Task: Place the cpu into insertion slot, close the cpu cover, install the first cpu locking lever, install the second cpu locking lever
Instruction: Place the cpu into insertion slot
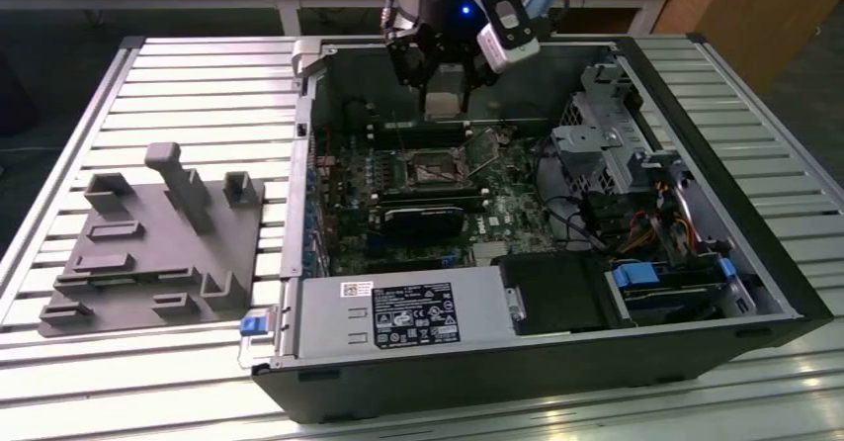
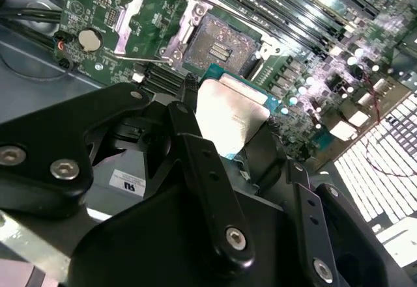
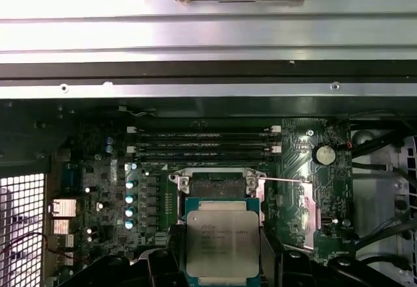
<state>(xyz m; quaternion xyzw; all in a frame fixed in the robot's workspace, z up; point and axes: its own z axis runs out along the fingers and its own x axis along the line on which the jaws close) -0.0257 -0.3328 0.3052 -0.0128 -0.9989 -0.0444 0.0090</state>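
The gripper (image 1: pixel 445 93) has its fingers clenched on the cpu (image 1: pixel 446 108), grasping it by two opposite edges. It holds the cpu in the air near the socket (image 3: pixel 218 184), not seated in it. The cpu's metal top shows in both wrist views (image 3: pixel 221 245) (image 2: pixel 231 114). The socket lies bare, with the cover (image 2: pixel 184 21) swung open beside it, inside the case (image 1: pixel 528 382).

Computer case (image 1: pixel 528 377) on slatted table (image 1: pixel 198 85); fixture tray (image 1: pixel 132 263) at exterior view's left of case. Cpu (image 3: pixel 221 245) in gripper (image 1: pixel 446 93), above motherboard (image 3: pixel 300 163) inside case, near socket (image 3: pixel 218 184).
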